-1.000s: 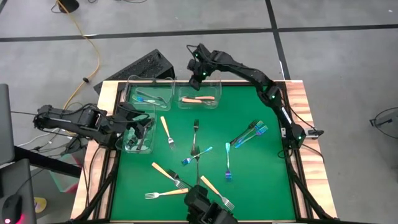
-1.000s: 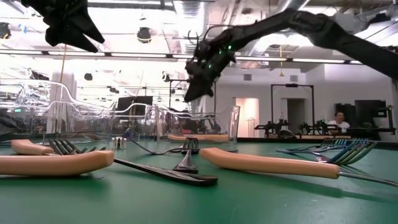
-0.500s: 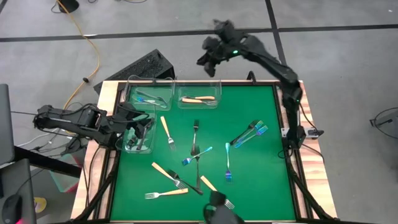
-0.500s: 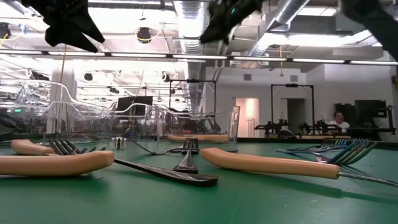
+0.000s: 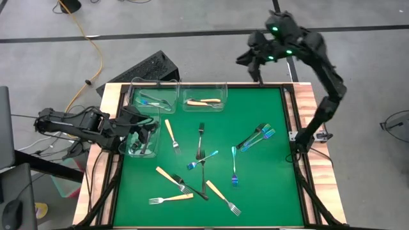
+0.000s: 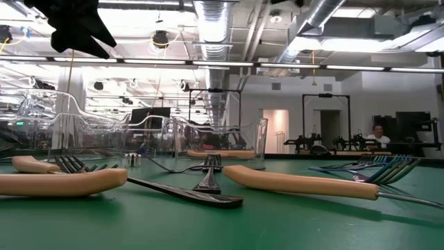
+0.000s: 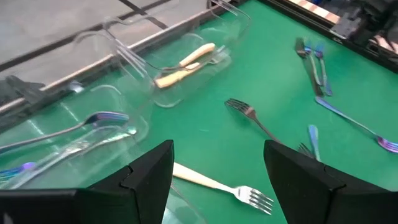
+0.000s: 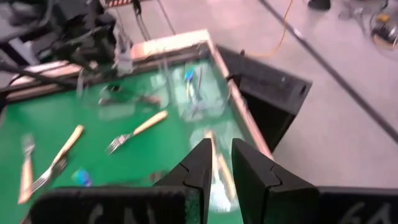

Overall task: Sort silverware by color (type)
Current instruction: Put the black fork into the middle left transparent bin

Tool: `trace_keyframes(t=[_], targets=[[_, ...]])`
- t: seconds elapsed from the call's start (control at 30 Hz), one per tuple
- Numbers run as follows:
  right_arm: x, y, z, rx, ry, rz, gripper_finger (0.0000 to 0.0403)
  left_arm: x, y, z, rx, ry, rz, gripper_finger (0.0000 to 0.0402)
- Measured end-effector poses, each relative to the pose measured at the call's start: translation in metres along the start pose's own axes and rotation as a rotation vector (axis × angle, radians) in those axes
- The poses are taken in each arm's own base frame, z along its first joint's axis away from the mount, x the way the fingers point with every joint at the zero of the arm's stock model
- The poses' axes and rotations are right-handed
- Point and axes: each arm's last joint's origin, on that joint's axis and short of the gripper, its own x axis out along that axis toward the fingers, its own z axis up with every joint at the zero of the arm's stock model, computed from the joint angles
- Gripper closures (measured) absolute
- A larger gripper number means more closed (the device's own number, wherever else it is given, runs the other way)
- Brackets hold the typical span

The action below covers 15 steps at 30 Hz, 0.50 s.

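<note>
The forks lie partly sorted. Two tan-handled forks (image 5: 204, 101) rest in the clear bin (image 5: 220, 106) at the far middle of the green surface (image 5: 268, 185), blue-iridescent forks (image 5: 153, 100) sit in the far-left bin (image 5: 135, 89), and a third bin (image 5: 131, 149) at the left edge holds what look like dark ones. Loose on the green: a blue cluster (image 5: 257, 136) toward the right, a single blue fork (image 5: 234, 168) near it, another blue one (image 5: 202, 158) crossing a dark fork (image 5: 200, 137) at the centre, and tan-handled forks (image 5: 171, 135) scattered toward the near edge.

The right claw (image 5: 249, 59) hangs high, out past the far edge of the surface, its fingers (image 8: 202, 165) nearly together with nothing visibly between them. The left claw (image 5: 142, 133) hovers over the left-edge bin, spread wide and empty in its wrist view.

The step in hand looks like fetching the next loose piece. To do it well, the right claw should take the near blue cluster one fork at a time, closing across the handle rather than the tines, and avoid the crossed pair at the centre until a clean single is gone. The left arm suits the tan forks near the front.

No brand, label or writing can be read anywhere.
</note>
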Motion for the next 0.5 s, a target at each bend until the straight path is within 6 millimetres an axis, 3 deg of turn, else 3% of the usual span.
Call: trace_keyframes(t=[0.13,0.27,0.5], targets=[[-0.038,0.015,-0.015,0.051,0.070,0.011,0.0321,0.000,-0.004,0.001,-0.009,0.030,-0.089,0.0168],[-0.068,0.029,-0.031,0.107,0.148,-0.019,0.0321,-0.001,-0.014,0.002,0.104,0.105,-0.303,0.0168],[-0.114,0.055,-0.043,0.094,0.059,-0.004,0.0321,0.008,-0.029,-0.004,0.235,0.258,-0.481,0.0168]])
